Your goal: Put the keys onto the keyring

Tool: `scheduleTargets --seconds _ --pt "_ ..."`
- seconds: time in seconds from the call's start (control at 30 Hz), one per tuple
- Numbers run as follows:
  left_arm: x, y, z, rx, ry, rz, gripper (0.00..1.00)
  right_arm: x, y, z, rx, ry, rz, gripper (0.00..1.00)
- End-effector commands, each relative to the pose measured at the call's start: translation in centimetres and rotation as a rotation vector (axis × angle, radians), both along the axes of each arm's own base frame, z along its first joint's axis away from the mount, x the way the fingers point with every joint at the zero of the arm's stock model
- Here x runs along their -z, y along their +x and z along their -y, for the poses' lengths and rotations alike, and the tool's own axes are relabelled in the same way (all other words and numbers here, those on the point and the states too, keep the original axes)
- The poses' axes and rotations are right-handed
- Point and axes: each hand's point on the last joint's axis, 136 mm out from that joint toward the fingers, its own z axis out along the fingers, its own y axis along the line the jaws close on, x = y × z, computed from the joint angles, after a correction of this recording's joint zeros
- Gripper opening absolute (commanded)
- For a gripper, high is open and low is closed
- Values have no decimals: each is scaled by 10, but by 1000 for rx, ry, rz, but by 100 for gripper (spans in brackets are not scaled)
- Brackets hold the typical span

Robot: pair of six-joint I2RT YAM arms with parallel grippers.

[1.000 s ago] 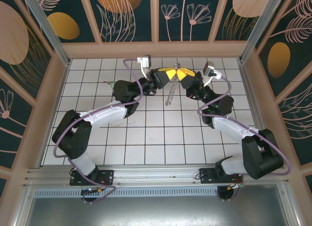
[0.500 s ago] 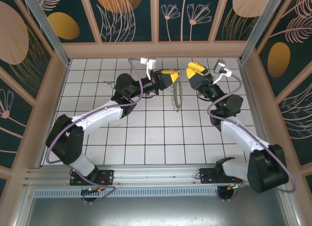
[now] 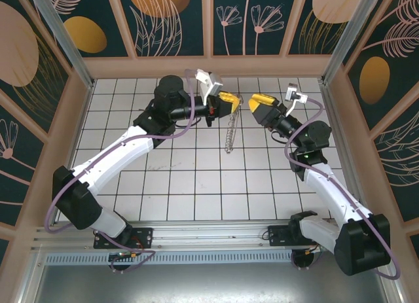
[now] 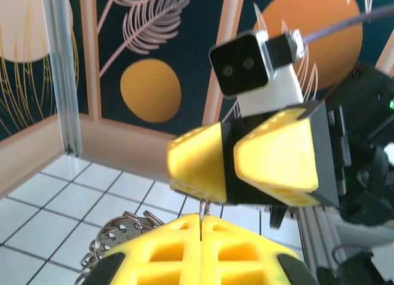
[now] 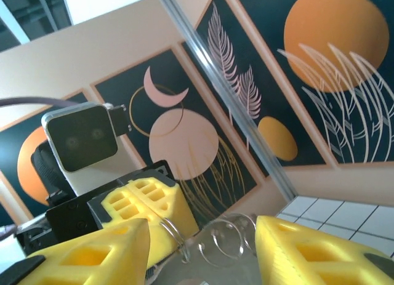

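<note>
The keyring (image 3: 228, 131) hangs edge-on above the tiles as a thin loop fringed with silvery pieces. My left gripper (image 3: 230, 99) is shut on its top wire. In the left wrist view the yellow fingers (image 4: 160, 251) press together on the thin wire, and the silvery pieces (image 4: 116, 234) dangle to the left. My right gripper (image 3: 256, 107) stands open just to the right, facing the left one. In the right wrist view its fingers (image 5: 92, 254) are wide apart, with small rings of the keyring (image 5: 212, 242) showing between them. The green-headed key is hidden.
The white tiled floor (image 3: 196, 178) is ringed by a tan wall (image 3: 209, 66) with aluminium posts at the corners. The left arm (image 3: 124, 149) stretches across the left half, and the right arm (image 3: 327, 178) runs along the right side.
The two grippers were together on the keyring one second ago. The right one let go and drew back to the right, then dropped slightly. The left arm dropped slightly and keeps holding the ring.
</note>
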Motion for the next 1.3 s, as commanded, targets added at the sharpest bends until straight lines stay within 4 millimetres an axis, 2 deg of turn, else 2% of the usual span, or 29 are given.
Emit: scheduleTargets --seconds 0.0,0.17,0.63,0.83,1.03,1.27 --pt "-8 -15 -2 60 42 66 0 -2 -15 -5 -64 -33 68 44" --pt "-10 -20 -1 90 47 65 0 4 -21 -10 -116 -39 86 41" --pt "-11 -27 4 160 14 31 0 13 -30 -20 -170 -58 109 40" --pt "-12 -28 5 173 2 18 0 14 -33 -24 -183 -64 115 34" --pt "-13 -28 6 174 -5 17 0 16 -35 -26 -191 -72 117 23" --pt "-13 -27 6 169 -7 19 0 22 -36 -25 -181 -75 107 18"
